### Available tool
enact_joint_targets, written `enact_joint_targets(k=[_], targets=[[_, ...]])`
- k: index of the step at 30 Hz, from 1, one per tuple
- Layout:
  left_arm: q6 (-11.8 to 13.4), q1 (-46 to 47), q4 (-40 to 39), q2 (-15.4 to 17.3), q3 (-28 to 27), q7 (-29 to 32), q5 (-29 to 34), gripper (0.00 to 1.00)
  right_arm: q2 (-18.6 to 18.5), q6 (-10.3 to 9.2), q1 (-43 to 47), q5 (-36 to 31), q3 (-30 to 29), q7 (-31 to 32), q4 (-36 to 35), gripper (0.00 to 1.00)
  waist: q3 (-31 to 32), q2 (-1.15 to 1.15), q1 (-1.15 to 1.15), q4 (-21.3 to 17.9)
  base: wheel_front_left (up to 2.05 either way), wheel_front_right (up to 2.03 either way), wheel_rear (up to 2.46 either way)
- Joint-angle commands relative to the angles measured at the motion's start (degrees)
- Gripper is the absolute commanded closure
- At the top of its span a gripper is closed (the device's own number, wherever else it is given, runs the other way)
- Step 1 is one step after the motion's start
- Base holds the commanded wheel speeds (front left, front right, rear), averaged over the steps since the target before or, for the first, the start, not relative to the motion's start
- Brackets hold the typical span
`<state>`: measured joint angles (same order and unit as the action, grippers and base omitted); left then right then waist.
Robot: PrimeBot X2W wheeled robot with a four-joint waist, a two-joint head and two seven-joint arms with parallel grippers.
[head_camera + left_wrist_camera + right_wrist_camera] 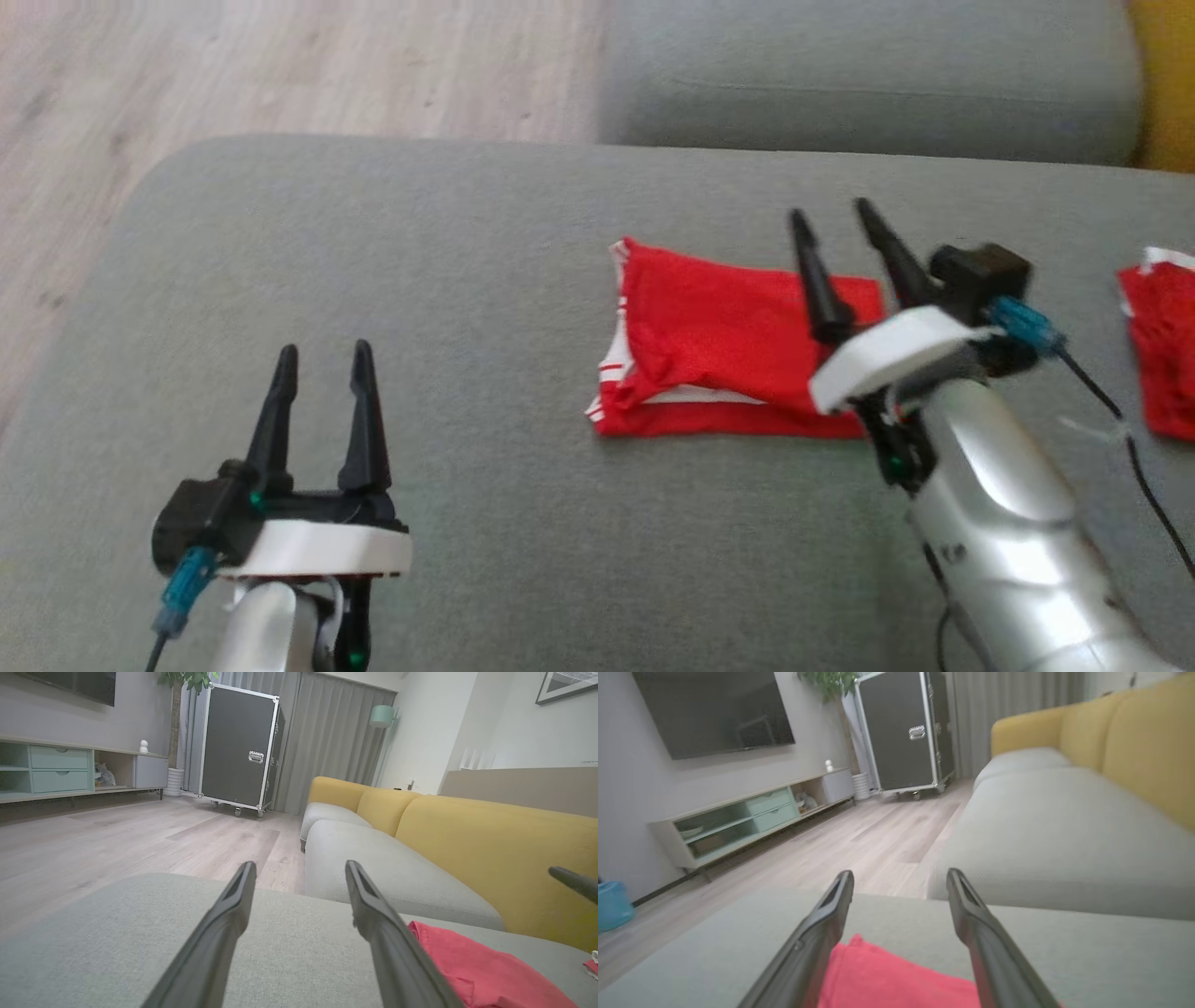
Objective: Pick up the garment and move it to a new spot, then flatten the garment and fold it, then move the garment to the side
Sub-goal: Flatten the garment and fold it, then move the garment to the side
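Both spread wide, empty: left gripper (325,348), right gripper (831,209) | red garment (719,336) folded on grey cushion (448,280)

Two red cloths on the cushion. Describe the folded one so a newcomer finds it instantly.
In the head view, start from the big grey sofa cushion and look near its middle, by the open right gripper. The folded red garment lies there as a neat rectangle with white stripes along its left edge. The other red cloth lies apart at the far right, cut off by the frame.
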<state>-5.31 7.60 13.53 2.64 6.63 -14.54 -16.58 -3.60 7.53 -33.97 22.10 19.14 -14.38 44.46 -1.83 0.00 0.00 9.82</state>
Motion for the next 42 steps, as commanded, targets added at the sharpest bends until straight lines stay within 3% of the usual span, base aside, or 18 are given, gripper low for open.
enact_joint_targets(k=[1, 3, 11, 21, 34, 42], targets=[[0.03, 0.87, -2.44, 0.27, -2.81, -0.46, -0.02, 0.0, 0.72, -0.04, 2.32, -5.06, -3.71, -0.61, -4.05, 0.0, 1.46, 0.0, 0.0, -2.97, 0.0, 0.0, 0.0], [0.12, 0.47, -2.77, 0.26, -3.33, -0.46, -0.3, 0.0, 0.72, -0.04, 4.76, -9.9, -8.4, -0.62, -7.28, 0.0, 1.74, 0.0, 0.0, -4.24, 0.0, 0.0, 0.0], [0.3, -0.4, -3.26, 0.25, -3.36, -0.46, -1.3, 0.0, 0.72, -0.04, 14.06, -20.33, -18.08, -0.62, -18.21, 0.0, 2.26, 0.0, 0.0, -7.52, 0.0, 0.0, 0.0], [0.5, -2.01, -2.7, 0.24, -4.46, -0.46, -1.98, 0.0, 0.72, -0.04, 24.36, -19.91, -19.42, -0.62, -26.33, 0.0, 1.8, 0.0, 0.0, -9.92, 0.0, 0.0, 0.0], [0.29, -1.04, -2.35, 0.24, -3.14, -0.46, -1.77, 0.0, 0.72, -0.04, 23.13, -19.61, -19.5, -0.62, -27.38, 0.0, 0.25, 0.0, 0.0, -9.01, 0.0, 0.0, 0.0], [-0.34, 1.09, -2.02, 0.24, -2.67, -0.46, -0.8, 0.0, 0.72, -0.04, 15.97, -21.26, -18.98, 0.67, -18.77, 0.0, -2.58, 0.0, 0.0, -6.38, 0.0, 0.0, 0.0]])
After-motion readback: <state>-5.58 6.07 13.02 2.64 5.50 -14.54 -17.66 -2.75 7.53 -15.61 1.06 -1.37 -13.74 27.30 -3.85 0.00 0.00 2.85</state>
